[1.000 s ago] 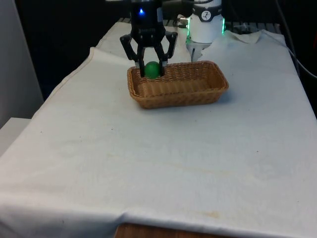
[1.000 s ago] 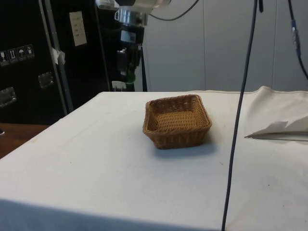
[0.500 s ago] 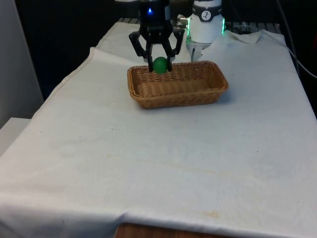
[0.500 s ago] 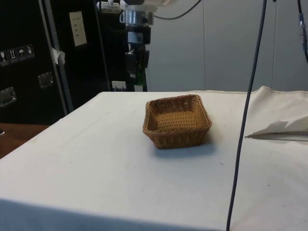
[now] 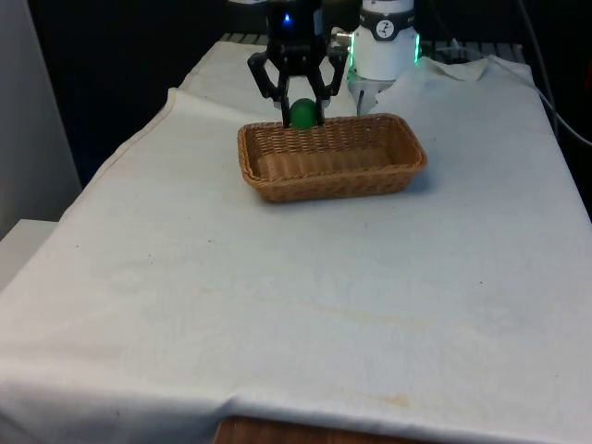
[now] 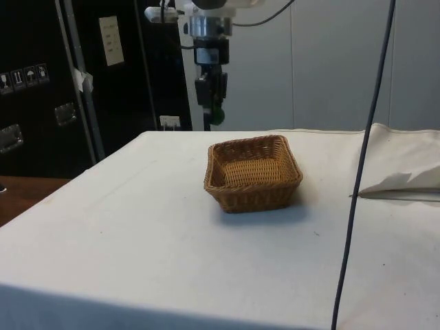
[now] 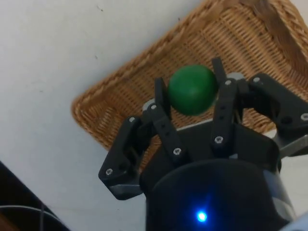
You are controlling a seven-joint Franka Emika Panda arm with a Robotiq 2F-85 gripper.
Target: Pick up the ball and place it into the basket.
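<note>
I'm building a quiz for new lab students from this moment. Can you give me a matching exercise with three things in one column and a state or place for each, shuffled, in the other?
Column 1:
1. ball
2. basket
3. end effector

Column 2:
A. resting on the white cloth, nothing inside
B. shut, up in the air over the basket
C. green, held between two black fingers

Pairs: 1-C, 2-A, 3-B
</note>
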